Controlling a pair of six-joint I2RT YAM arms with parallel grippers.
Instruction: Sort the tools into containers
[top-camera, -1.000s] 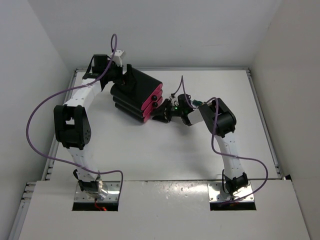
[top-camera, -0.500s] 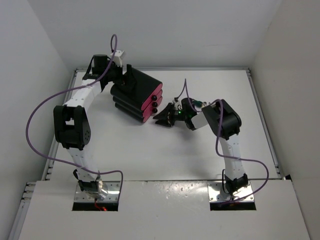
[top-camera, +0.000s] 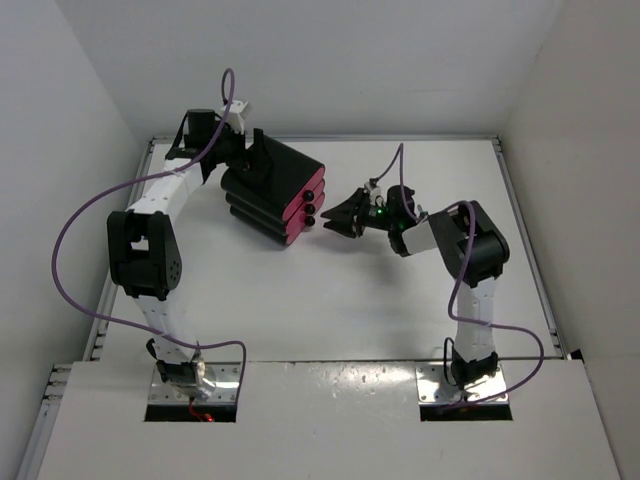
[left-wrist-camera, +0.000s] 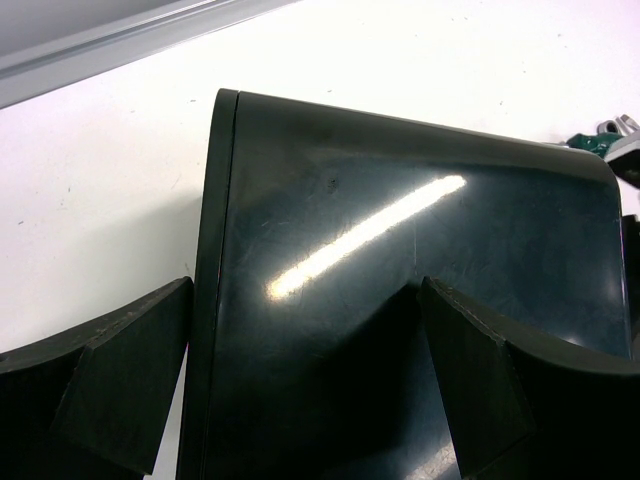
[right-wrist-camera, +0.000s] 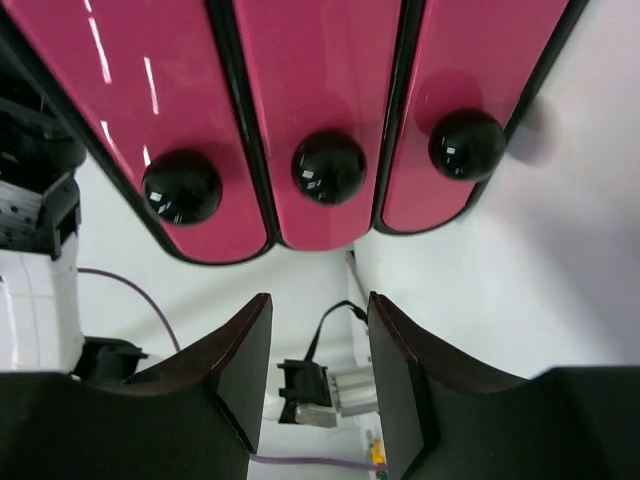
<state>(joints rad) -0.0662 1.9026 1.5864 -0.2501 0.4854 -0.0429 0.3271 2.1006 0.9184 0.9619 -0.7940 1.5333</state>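
Pulled back from the knobs since a second ago, the right fingers sat just off the front of the drawers, with a strip of white desk showing between their tips and the pink fronts. All three drawers lay shut and flush in the black cabinet, which stood left of centre toward the back of the desk, its front turned toward the right arm. From the right wrist, the three round black knobs ran in a row ahead of the fingertips, the middle one roughly in line with the gap. Those fingers were parted a little, with nothing between them. At the cabinet's back the left fingers were spread wide, one beside its edge and the other over its glossy black face. Whether they pressed on it I could not tell.
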